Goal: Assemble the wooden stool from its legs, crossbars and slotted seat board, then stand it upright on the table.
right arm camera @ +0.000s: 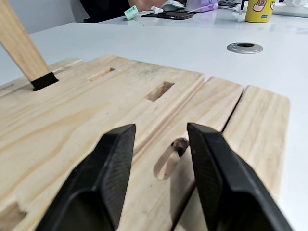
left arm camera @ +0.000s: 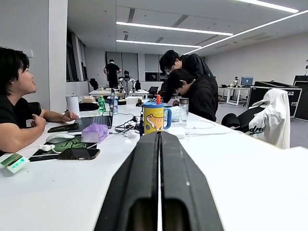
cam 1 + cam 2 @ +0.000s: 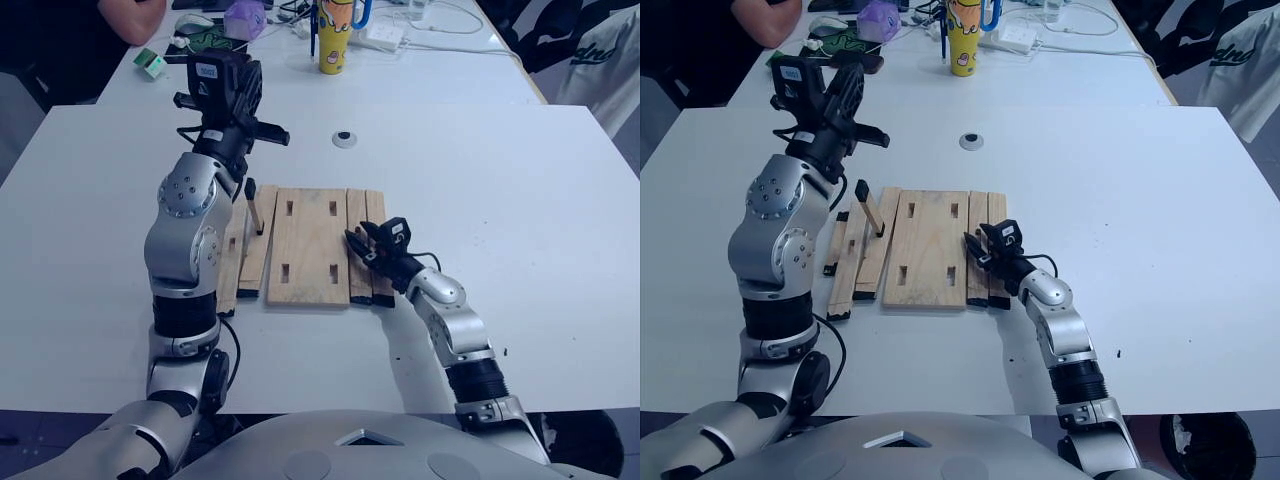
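Your right fingers (image 1: pixel 115 163) stand apart, low over the right planks (image 3: pixel 370 205) that touch the slotted seat board (image 3: pixel 310 245), seemingly set to straddle one. The board lies flat mid-tabletop (image 3: pixel 520 200), slots up, likely awaiting legs. Beyond, a short crossbar (image 3: pixel 256 212) stands tilted in a left plank (image 3: pixel 255 260). Your left fingers (image 2: pixel 139 192) are pressed together, raised toward the far edge, still moving.

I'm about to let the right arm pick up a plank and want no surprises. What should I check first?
1. Right gripper open: ok.
2. Right gripper low over the planks right of the seat board: ok.
3. Left gripper shut, empty, high above the parts: ok.
4. Tilted crossbar left of the seat board stable: cannot tell.
5. Seat board's four slots unblocked: ok.
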Available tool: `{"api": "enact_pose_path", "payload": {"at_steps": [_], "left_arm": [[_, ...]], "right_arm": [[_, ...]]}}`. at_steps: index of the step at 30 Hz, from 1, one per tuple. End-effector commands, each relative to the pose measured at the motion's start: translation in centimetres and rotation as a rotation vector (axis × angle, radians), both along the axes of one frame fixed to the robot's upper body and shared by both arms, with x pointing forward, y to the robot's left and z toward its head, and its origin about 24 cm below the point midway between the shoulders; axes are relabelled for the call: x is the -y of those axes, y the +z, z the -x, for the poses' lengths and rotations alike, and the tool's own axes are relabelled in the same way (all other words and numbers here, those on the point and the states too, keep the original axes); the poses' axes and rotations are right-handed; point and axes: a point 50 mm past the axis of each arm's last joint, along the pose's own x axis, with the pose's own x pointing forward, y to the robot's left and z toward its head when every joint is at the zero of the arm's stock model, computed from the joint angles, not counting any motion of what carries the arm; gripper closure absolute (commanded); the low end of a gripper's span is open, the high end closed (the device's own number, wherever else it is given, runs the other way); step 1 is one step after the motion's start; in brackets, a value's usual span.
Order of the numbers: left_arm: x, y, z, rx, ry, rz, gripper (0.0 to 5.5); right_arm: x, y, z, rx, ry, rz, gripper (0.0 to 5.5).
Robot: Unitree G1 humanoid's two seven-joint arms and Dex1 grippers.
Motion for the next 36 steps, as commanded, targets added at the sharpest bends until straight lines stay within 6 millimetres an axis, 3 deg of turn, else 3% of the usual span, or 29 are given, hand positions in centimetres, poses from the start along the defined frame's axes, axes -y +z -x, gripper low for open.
{"api": "enact_pose_path", "payload": {"at_steps": [1,3,11,16,20,23,25,27,29,31,33,36], "left_arm": [[-1.2,-9.0,0.8,-0.416,0.026,-0.055,5.46],[-1.5,-9.8,1.1,-0.440,0.044,-0.055,5.46],[-0.4,-6.6,0.5,-0.276,0.030,-0.014,5.46],[-0.6,-1.8,0.4,0.008,0.082,0.012,5.46],[-1.1,3.6,1.2,0.285,0.131,0.036,5.46],[-0.9,5.1,1.6,0.341,0.130,0.062,5.46],[-0.3,3.7,1.2,0.261,0.092,0.039,5.46],[0.5,-1.6,0.5,-0.030,0.034,-0.015,5.46],[0.0,-6.7,0.8,-0.294,0.049,-0.029,5.46],[-0.9,-9.6,1.5,-0.423,0.079,-0.049,5.46],[-1.0,-9.5,1.6,-0.407,0.080,-0.063,5.46],[0.5,-7.0,0.8,-0.291,0.045,-0.055,5.46]], "right_arm": [[-0.2,-0.7,0.2,-0.042,0.013,0.020,3.52],[-0.2,-0.7,0.1,-0.042,0.018,0.026,3.52],[-0.3,-1.0,0.4,-0.048,0.017,0.025,3.52],[-0.3,-1.1,0.2,-0.046,0.005,0.020,3.52],[-0.3,-1.2,0.2,-0.043,0.004,0.021,3.52],[-0.3,-1.2,0.2,-0.042,0.008,0.023,3.52],[-0.3,-1.2,0.2,-0.042,0.011,0.023,3.52],[-0.5,-1.2,0.3,-0.041,0.020,0.024,3.52],[-0.6,-1.1,0.3,-0.041,0.030,0.024,3.52],[-0.6,-0.9,0.2,-0.039,0.037,0.026,3.52],[-0.6,-0.7,0.1,-0.037,0.036,0.025,3.52],[-0.7,-0.6,0.2,-0.038,0.032,0.023,3.52]]}}
